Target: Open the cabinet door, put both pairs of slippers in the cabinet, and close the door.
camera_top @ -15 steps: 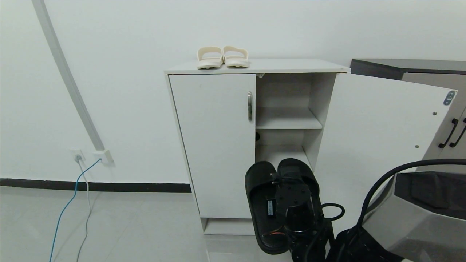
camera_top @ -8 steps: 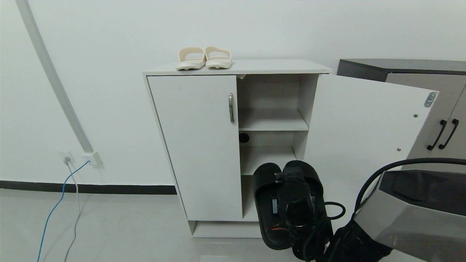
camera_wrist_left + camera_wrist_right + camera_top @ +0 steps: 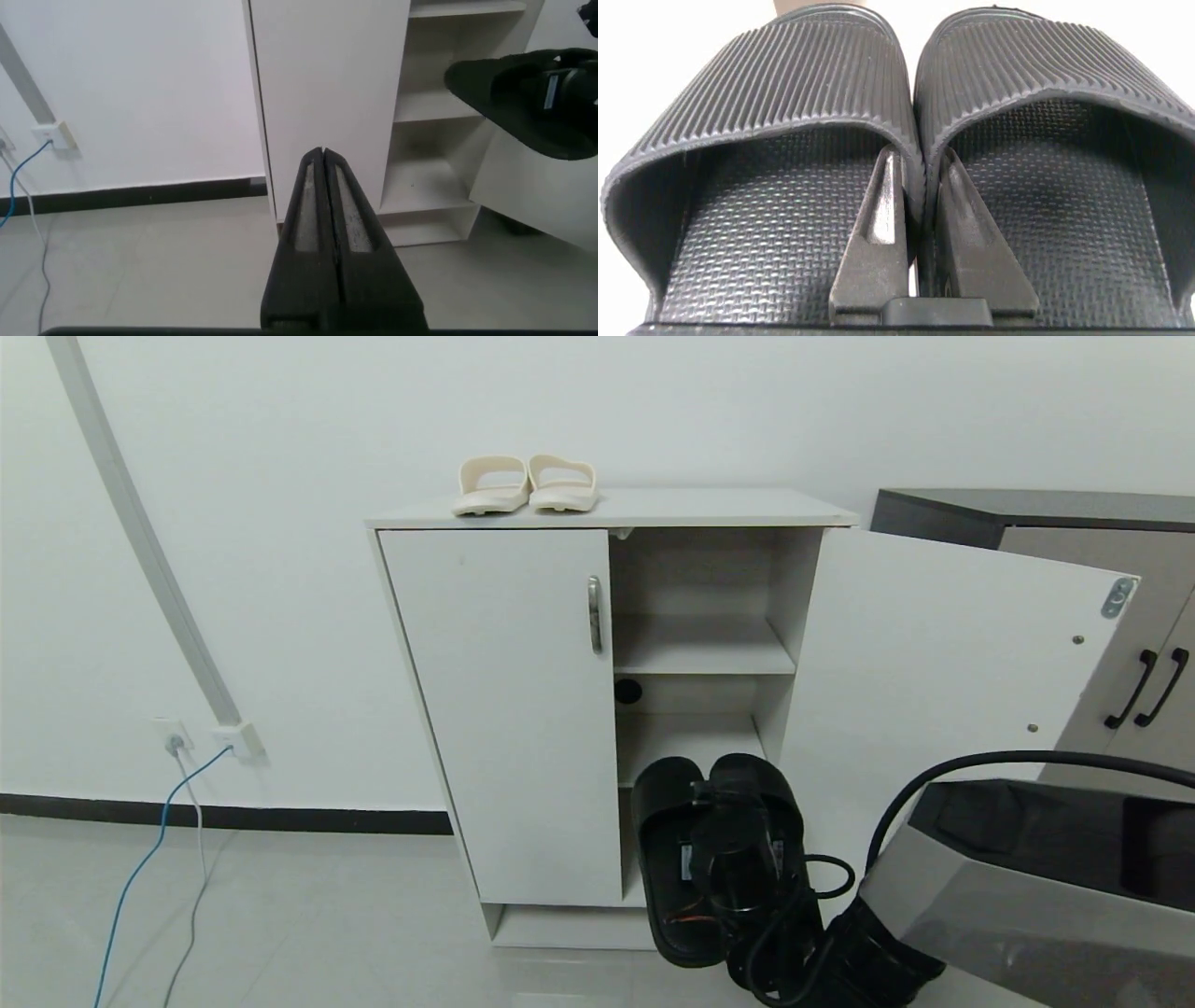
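Observation:
A white cabinet (image 3: 504, 709) stands against the wall with its right door (image 3: 934, 691) swung open and its left door shut. A beige pair of slippers (image 3: 527, 483) rests on the cabinet top. My right gripper (image 3: 733, 845) holds a black pair of slippers (image 3: 672, 859) in front of the open lower compartment; its fingers (image 3: 887, 233) pinch the two touching inner edges of the black slippers (image 3: 803, 168). My left gripper (image 3: 323, 163) is shut and empty, in front of the cabinet, pointing at the bottom of its shut left door; the black slippers (image 3: 533, 93) show farther off.
Empty shelves (image 3: 700, 649) fill the open right half of the cabinet. A grey cabinet (image 3: 1074, 523) with black handles stands behind the open door. A wall socket with a blue cable (image 3: 149, 859) is at the lower left. Bare tiled floor (image 3: 280, 915) lies before the cabinet.
The head camera has swung, shifting the whole scene. The right gripper with the black slippers sits slightly more to the left against the cabinet opening than half a second ago.

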{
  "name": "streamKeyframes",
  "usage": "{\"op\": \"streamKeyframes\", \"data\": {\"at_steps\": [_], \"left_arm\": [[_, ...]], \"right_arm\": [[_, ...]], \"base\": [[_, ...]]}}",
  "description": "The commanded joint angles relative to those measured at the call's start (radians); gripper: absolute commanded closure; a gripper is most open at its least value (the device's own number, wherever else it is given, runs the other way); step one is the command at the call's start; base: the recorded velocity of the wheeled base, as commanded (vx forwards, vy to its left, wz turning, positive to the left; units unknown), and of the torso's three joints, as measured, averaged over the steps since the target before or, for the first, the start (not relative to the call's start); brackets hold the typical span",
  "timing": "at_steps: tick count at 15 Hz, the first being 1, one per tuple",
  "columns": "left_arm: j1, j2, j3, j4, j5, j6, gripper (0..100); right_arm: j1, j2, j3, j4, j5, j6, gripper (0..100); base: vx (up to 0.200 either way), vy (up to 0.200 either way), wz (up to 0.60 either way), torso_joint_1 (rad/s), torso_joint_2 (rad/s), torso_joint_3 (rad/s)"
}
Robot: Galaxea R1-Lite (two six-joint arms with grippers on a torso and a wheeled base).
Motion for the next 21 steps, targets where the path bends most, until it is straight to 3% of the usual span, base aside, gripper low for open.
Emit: {"op": "streamKeyframes", "data": {"at_steps": [1, 8, 14, 21], "left_arm": [[0.001, 0.000, 0.000, 0.000, -0.001, 0.000, 100], [0.001, 0.002, 0.000, 0.001, 0.001, 0.000, 100], [0.001, 0.002, 0.000, 0.001, 0.001, 0.002, 100], [0.001, 0.002, 0.000, 0.000, 0.001, 0.000, 100]], "right_arm": [[-0.006, 0.026, -0.017, 0.004, 0.001, 0.008, 100], [-0.035, 0.033, -0.099, 0.165, 0.049, 0.083, 100], [-0.044, 0.029, -0.101, 0.185, 0.069, 0.088, 100], [-0.055, 0.031, -0.112, 0.205, 0.090, 0.088, 100]], "base": [[0.000, 0.000, 0.00, 0.000, 0.00, 0.000], [0.000, 0.000, 0.00, 0.000, 0.00, 0.000], [0.000, 0.000, 0.00, 0.000, 0.00, -0.015], [0.000, 0.000, 0.00, 0.002, 0.01, -0.184]]}}
